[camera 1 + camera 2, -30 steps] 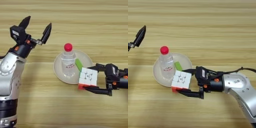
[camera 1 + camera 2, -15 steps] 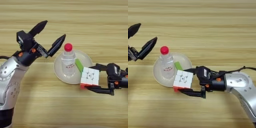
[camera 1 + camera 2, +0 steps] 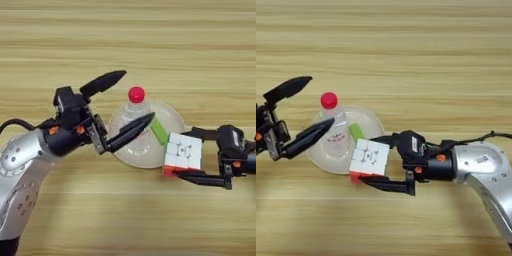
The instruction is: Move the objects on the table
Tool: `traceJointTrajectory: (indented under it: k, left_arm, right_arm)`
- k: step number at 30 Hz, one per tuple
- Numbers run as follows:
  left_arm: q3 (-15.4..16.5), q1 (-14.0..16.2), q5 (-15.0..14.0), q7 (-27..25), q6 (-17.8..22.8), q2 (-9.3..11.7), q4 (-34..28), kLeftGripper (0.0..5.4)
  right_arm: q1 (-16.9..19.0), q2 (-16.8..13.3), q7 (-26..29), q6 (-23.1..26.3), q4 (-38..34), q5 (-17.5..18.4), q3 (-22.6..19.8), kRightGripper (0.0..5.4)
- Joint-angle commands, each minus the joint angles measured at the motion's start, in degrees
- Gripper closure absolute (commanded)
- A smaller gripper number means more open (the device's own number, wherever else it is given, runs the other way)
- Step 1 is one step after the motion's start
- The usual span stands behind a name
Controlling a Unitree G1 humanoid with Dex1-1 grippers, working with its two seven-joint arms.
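A clear bottle (image 3: 132, 113) with a red cap (image 3: 136, 94) stands upright in a shallow clear plate (image 3: 173, 118). My left gripper (image 3: 138, 95) is open in the air left of the bottle. One black finger (image 3: 102, 82) is left of the cap, and the other finger (image 3: 131, 131) crosses in front of the bottle's body. Neither finger touches it. The puzzle cube (image 3: 183, 152), white face up, is held above the plate's right front rim. My right gripper (image 3: 371, 160) is shut on the cube, one finger behind it and one finger (image 3: 387, 184) along its front.
A small green piece (image 3: 160, 131) lies on the plate between the bottle and the cube. The wooden table (image 3: 150, 35) stretches away behind and in front of both arms.
My left arm has swung right and nearer, bringing its open fingers from the far left to just left of the bottle. The right gripper and cube have stayed in place.
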Motion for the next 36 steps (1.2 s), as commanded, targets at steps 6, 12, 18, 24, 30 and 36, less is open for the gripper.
traceJointTrajectory:
  k: [6, 12, 18, 24, 30, 36]
  left_arm:
    - [-3.1, 2.5, -0.2, -5.1, 0.7, 3.6, -2.4, 0.00]
    - [-4.8, 3.0, 0.1, -7.0, 0.5, 4.7, -2.4, 0.00]
    - [-6.4, 3.5, 1.2, -8.7, 0.1, 5.4, -1.9, 0.00]
    - [-8.7, 3.5, 3.7, -10.1, -0.5, 6.1, -0.1, 0.00]
    - [-10.8, 2.5, 5.7, -10.5, -0.8, 6.0, 1.8, 0.00]
    - [-11.7, 2.8, 7.1, -10.6, -1.5, 5.8, 2.9, 0.00]
  right_arm:
    - [-0.9, -1.4, 1.4, -0.4, -0.2, 1.7, -2.0, 2.06]
    - [-1.0, -1.8, 2.1, 0.0, -0.4, 2.5, -2.6, 2.06]
    - [-1.2, -2.3, 2.7, 0.2, -0.5, 3.3, -2.5, 2.06]
    - [-1.2, -3.2, 3.6, 0.6, -1.4, 4.9, -3.0, 2.06]
    - [-1.1, -3.8, 4.0, 0.8, -2.5, 6.8, -3.6, 2.06]
    - [-1.0, -3.9, 4.2, 1.1, -3.1, 8.2, -3.8, 2.06]
